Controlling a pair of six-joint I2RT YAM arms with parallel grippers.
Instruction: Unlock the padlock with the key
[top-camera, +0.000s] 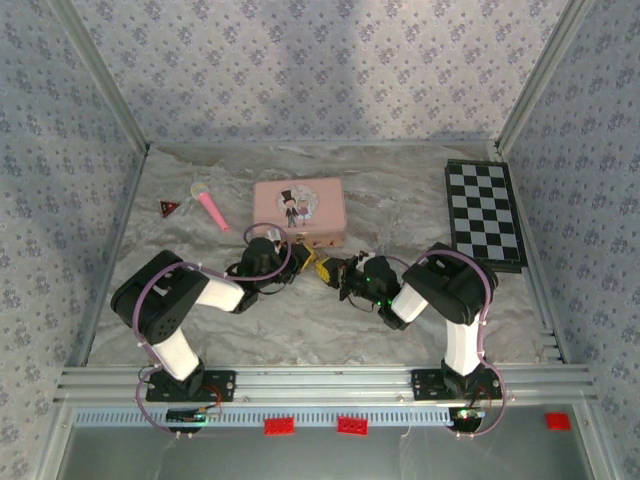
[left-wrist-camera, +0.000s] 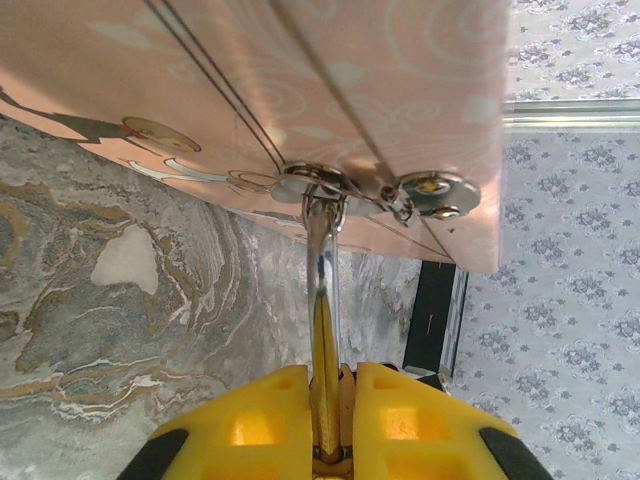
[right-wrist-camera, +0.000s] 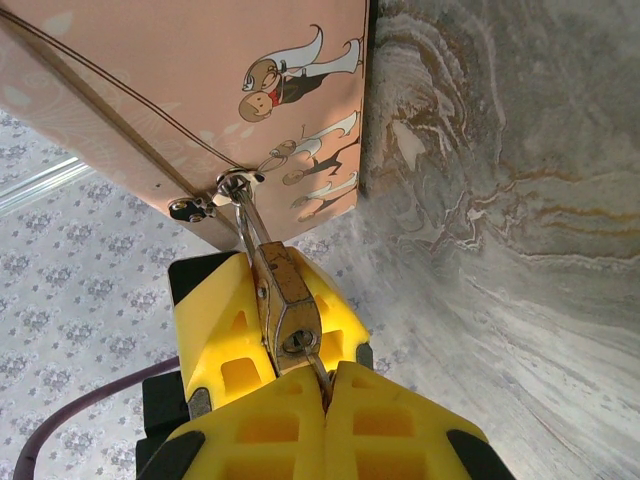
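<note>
Now | left gripper (left-wrist-camera: 330, 385) clamps padlock (right-wrist-camera: 287, 305) | right gripper (right-wrist-camera: 328, 395) pinches key (right-wrist-camera: 317, 376) | pink tin (top-camera: 300, 208) holds shackle

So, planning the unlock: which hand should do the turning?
Likely the right hand: it pinches the thin key at the padlock keyhole, while the left hand clamps the padlock body.

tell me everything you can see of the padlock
The padlock is a small brass-looking block with a thin silvery shackle hooked through the hasp on the pink tin. The left gripper clamps its body in yellow jaws, keyhole end toward the right gripper, whose shut jaws hold what looks like the key at the keyhole.
</note>
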